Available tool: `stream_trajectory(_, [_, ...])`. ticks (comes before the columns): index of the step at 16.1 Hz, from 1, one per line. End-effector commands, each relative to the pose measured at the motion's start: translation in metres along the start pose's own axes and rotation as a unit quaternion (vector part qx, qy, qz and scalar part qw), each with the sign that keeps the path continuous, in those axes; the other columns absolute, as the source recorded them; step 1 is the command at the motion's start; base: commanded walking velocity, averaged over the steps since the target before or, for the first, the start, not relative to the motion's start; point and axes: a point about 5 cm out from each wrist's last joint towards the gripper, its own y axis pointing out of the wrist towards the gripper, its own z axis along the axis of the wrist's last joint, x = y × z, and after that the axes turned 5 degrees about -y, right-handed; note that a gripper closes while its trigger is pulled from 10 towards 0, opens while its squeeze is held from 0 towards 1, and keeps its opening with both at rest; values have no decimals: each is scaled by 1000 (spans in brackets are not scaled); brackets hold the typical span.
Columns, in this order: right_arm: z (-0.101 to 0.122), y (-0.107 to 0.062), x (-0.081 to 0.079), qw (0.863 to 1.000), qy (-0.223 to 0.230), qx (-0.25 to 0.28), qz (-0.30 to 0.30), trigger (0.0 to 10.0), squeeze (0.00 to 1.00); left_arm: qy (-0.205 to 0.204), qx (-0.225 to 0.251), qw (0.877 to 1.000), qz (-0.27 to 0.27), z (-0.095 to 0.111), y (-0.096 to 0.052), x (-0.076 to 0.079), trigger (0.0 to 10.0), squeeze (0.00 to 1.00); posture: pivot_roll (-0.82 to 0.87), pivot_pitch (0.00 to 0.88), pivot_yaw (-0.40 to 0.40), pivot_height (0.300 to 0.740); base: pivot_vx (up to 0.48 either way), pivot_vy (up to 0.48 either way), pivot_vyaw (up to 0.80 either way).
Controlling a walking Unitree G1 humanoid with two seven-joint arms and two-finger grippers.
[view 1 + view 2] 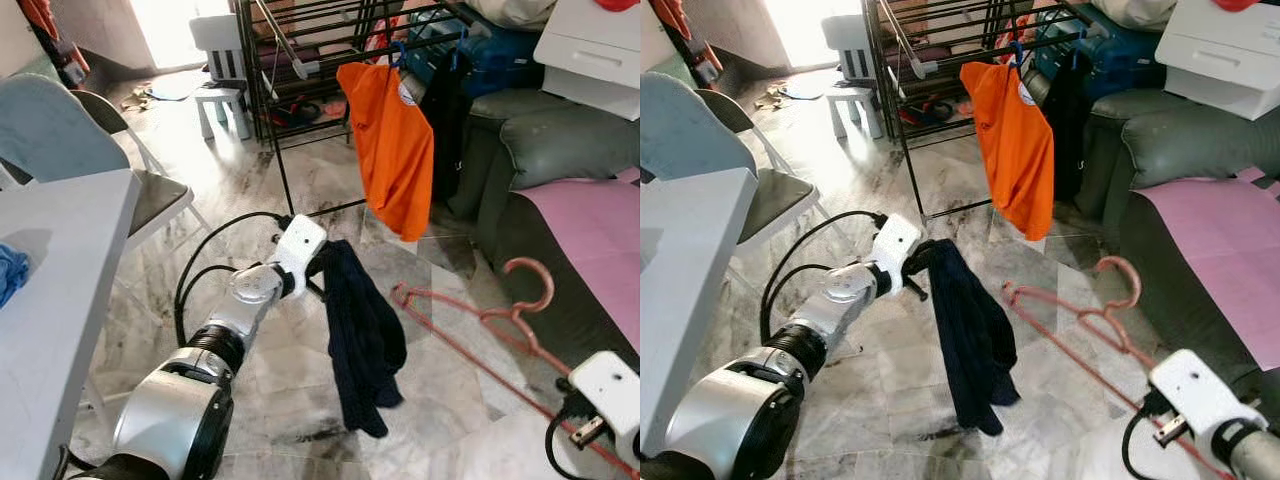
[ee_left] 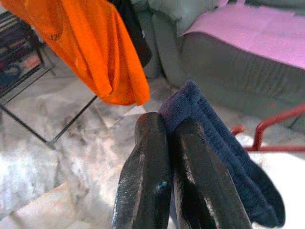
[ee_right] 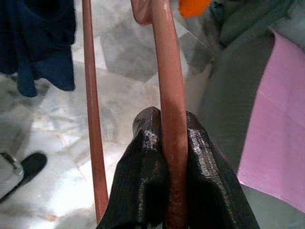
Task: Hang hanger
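The drying rack (image 1: 300,40) at the back held an orange shirt (image 1: 395,140) hanging from its rail. The hanger (image 1: 490,320) was thin, reddish-pink, with a curled hook, held out low over the marble floor (image 1: 250,190) beside the green sofa (image 1: 540,150). The right gripper (image 3: 167,143) pinched one of its bars. The left gripper (image 2: 169,157) was clamped on a dark navy garment (image 1: 360,330), dangling.

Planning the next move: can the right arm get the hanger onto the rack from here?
Probably not yet. The right gripper holds the hanger low, and the orange shirt hangs across the near rack rail.
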Motion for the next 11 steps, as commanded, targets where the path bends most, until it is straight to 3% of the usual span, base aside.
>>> stream_trajectory(1, [0, 0, -3, 1000, 5, 9, 9, 10000, 0, 17, 29, 999, -1, 17, 2, -5, 10000, 0, -75, 0, 71, 740, 0, 0, 0])
stream_trajectory(5, [-5, -11, 4, 1000, -1, 3, 8, 10000, 0, 29, -3, 998, 55, 13, 0, -16, 10000, 0, -87, 0, 76, 740, 0, 0, 0])
stream_trajectory(11, [0, -3, -8, 999, 5, 20, 46, 10000, 0, 20, 11, 1000, 8, 15, 3, -5, 10000, 0, -79, 0, 70, 740, 0, 0, 0])
